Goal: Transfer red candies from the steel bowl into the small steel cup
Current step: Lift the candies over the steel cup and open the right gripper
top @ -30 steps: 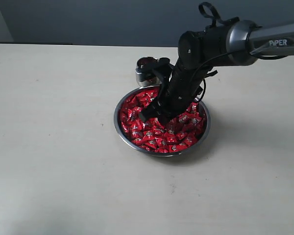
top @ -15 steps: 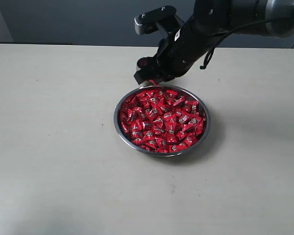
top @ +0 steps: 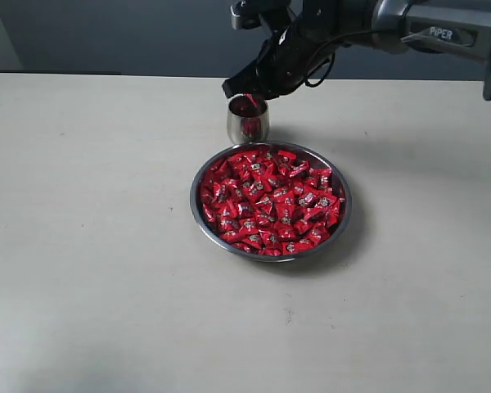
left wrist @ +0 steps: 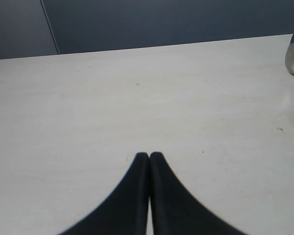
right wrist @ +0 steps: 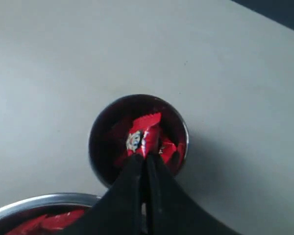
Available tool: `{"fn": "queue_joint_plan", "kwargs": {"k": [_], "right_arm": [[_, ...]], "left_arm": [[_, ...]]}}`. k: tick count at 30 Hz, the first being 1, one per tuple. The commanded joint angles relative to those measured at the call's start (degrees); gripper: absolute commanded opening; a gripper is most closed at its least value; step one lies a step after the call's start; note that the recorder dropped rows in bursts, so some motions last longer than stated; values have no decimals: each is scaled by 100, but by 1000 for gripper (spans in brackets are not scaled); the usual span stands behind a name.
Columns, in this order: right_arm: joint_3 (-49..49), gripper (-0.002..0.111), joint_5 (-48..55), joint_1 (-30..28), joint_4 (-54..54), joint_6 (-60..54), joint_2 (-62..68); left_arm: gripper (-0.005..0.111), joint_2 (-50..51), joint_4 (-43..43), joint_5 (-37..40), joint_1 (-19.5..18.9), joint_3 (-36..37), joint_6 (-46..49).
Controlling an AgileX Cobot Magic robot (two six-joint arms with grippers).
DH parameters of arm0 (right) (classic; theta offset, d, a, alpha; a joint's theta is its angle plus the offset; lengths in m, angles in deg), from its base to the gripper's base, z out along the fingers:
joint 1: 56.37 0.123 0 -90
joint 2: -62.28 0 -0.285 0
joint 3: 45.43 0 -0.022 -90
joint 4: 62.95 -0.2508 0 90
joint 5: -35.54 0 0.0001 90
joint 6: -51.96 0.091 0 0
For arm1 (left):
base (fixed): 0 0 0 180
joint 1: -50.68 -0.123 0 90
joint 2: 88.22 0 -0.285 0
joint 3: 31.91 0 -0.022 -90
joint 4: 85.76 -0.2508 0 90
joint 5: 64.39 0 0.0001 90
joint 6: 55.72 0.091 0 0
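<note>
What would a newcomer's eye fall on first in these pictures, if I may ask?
The wide shiny steel bowl, heaped with glossy red candies, sits in the middle of the pale table. Just beyond it in the exterior view, the right hand pinches one red candy over the small mirror-like steel cup.

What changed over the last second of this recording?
The right gripper lifted out of the steel bowl and swung to above the small steel cup, its fingers pinching one red candy. Bowl and cup stayed put.
</note>
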Motion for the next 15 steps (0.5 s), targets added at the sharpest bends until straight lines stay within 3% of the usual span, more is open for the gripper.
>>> {"fn": "queue_joint_plan", "kwargs": {"k": [1, 4, 11, 15], "right_arm": [[-217, 0, 6, -80, -72, 28, 311], [-281, 3, 6, -80, -72, 28, 389], [-290, 31, 3, -80, -72, 28, 343], [-290, 31, 3, -80, -72, 28, 173]], "left_arm": [[0, -27, -11, -27, 31, -48, -6], [0, -27, -11, -27, 31, -48, -6], [0, -27, -11, -27, 31, -48, -6], [0, -27, -11, -27, 31, -48, -6]]}}
